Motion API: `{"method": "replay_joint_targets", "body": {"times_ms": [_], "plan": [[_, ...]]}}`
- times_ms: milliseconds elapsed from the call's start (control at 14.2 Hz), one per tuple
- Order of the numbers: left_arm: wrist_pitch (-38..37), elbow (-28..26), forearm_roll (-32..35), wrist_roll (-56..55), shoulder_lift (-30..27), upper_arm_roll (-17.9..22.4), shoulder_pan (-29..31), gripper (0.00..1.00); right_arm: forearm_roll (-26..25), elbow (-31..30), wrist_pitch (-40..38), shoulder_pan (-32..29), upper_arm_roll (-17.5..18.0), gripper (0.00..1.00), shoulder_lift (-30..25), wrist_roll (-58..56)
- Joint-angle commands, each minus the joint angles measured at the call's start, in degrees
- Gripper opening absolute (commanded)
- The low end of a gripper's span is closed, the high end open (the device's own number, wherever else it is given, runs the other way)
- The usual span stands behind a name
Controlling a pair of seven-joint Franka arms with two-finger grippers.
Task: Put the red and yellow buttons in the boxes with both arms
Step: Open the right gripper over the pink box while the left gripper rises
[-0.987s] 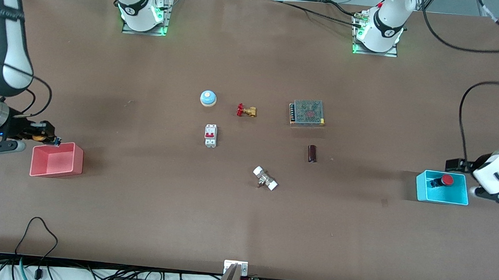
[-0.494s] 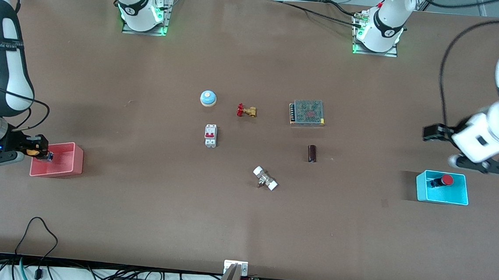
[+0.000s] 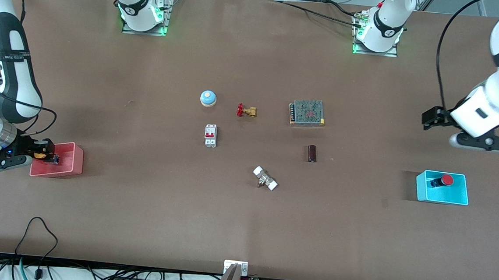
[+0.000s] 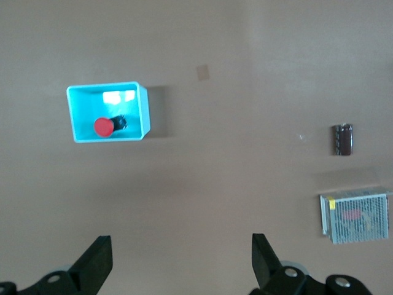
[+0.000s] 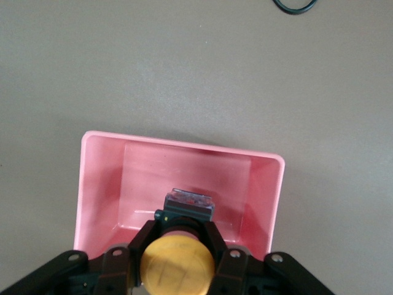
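My right gripper (image 3: pixel 50 157) is shut on the yellow button (image 3: pixel 39 154) and holds it in the mouth of the pink-red box (image 3: pixel 67 165) at the right arm's end of the table. In the right wrist view the yellow cap (image 5: pixel 177 265) sits between my fingers (image 5: pixel 142 241) over the box's (image 5: pixel 101 184) inside. The red button (image 3: pixel 446 180) lies in the cyan-blue box (image 3: pixel 430 193) at the left arm's end; it shows in the left wrist view (image 4: pixel 104 126) in that box (image 4: pixel 140 110). My left gripper (image 3: pixel 429 118) is open and empty, up over bare table beside that box.
Mid-table lie a blue dome bell (image 3: pixel 208 98), a brass valve with red handle (image 3: pixel 246 111), a white breaker (image 3: pixel 210 135), a meshed power supply (image 3: pixel 307 112), a dark cylinder (image 3: pixel 312 153) and a white-capped fitting (image 3: pixel 265 178). Cables hang at the near edge.
My left gripper has risen from the cyan-blue box, leaving the red button in it. My right gripper has moved the yellow button lower, into the pink-red box's mouth.
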Motion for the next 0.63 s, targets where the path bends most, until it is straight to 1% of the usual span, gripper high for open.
{"method": "replay_joint_targets", "body": {"times_ms": [0, 282, 353, 423, 494, 564], "plan": [[-3.8, 4.1, -0.5, 0.9, 1.9, -0.2, -0.1, 1.00, 0.2, 1.3, 1.4, -0.4, 0.8, 0.28, 1.5, -0.5], [-3.8, 4.2, -0.5, 0.8, 1.9, -0.3, -0.2, 1.00, 0.2, 1.3, 3.0, -0.2, 1.0, 0.29, 2.6, -0.3], [-2.5, 3.4, -1.4, 0.9, 1.8, 0.5, -0.7, 1.00, 0.2, 1.3, 3.2, -0.2, 1.0, 0.29, 2.7, -0.3], [1.4, 1.1, -1.6, 0.2, -1.9, 2.0, -3.2, 1.00, 0.2, 1.3, 3.2, -0.1, 1.0, 0.30, 2.8, -0.3], [2.6, -2.3, -2.4, 0.2, -4.6, 7.5, -7.8, 1.00, 0.2, 1.3, 3.2, -0.1, 1.0, 0.31, 2.8, -0.3], [3.9, -4.7, -3.6, 0.2, -6.8, 14.1, -12.6, 1.00, 0.2, 1.3, 3.2, 0.0, 1.0, 0.31, 2.9, -0.3]]}}
